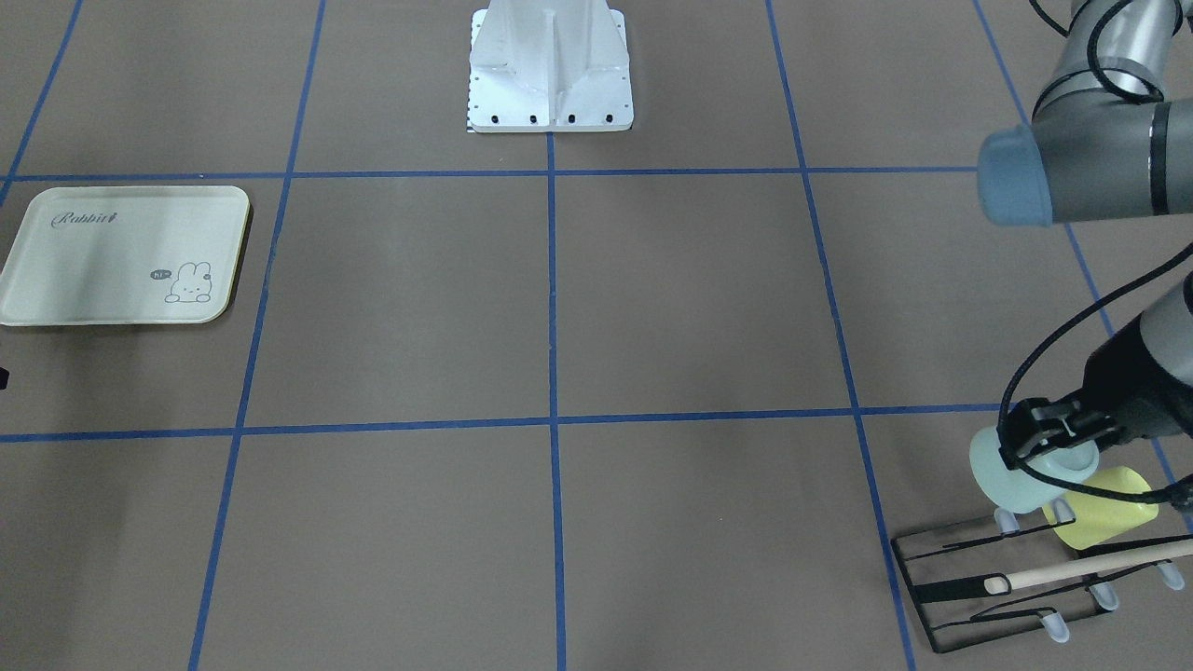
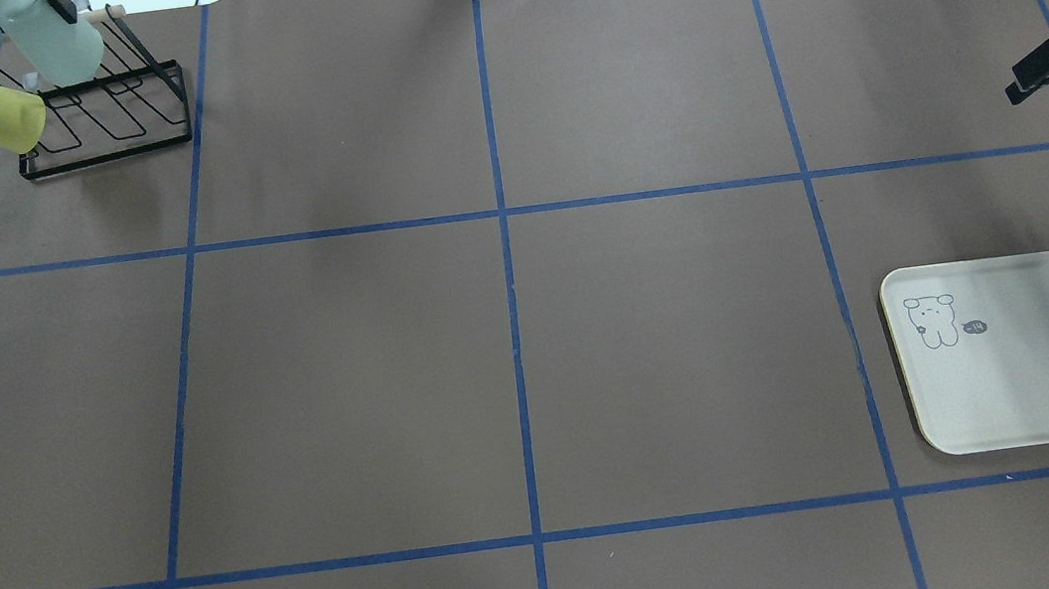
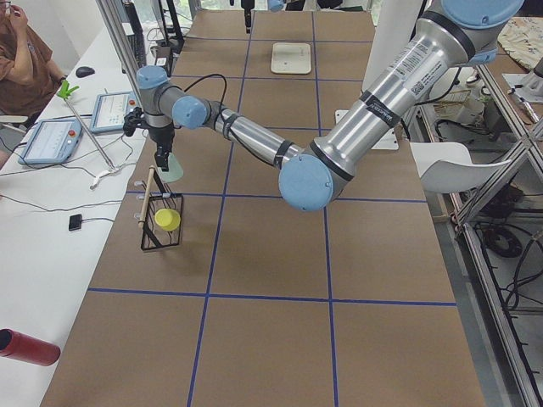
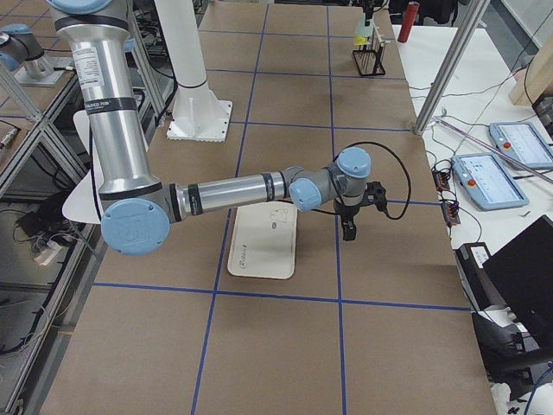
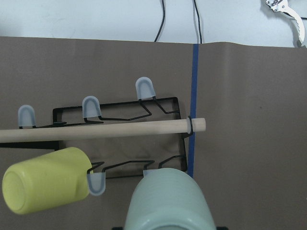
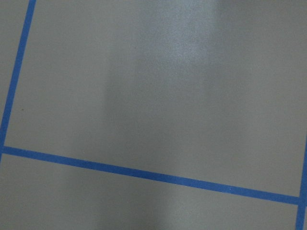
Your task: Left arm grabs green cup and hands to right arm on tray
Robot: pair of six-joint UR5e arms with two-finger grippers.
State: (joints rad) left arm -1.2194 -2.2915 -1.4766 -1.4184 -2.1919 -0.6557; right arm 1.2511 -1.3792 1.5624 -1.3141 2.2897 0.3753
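Brown table cover (image 1: 419, 298) w/ a blue tape grid (image 1: 552, 280), white robot base plate (image 1: 550, 70) at the back edge. White side bench on the operators' side has teach tablets (image 3: 51, 140). A person (image 3: 21, 68) sits at the bench, and a red cylinder (image 3: 25, 348) lies at its near end.

Black wire rack (image 1: 932, 578) sits in the corner by the L arm (image 1: 1090, 177). It has a wooden rod (image 1: 1090, 564) across it and a yellow cup (image 1: 1109, 513) tipped on a peg.

Green cup (image 1: 1011, 480) is in the L gripper (image 1: 1053, 433), fingers closed on its upper part, cup tilted. It's over the rack's edge, just beside the yellow one; can't tell if they touch. In the L wrist view the cup fills the btm centre, btwn the fingers.

Tray (image 1: 93, 270) lies at the opposite end of the table, well apart from the cup. R gripper (image 2: 1019, 86) hangs near the tray, off its side away from the base. Seen side-on only, so can't tell how wide its fingers are.
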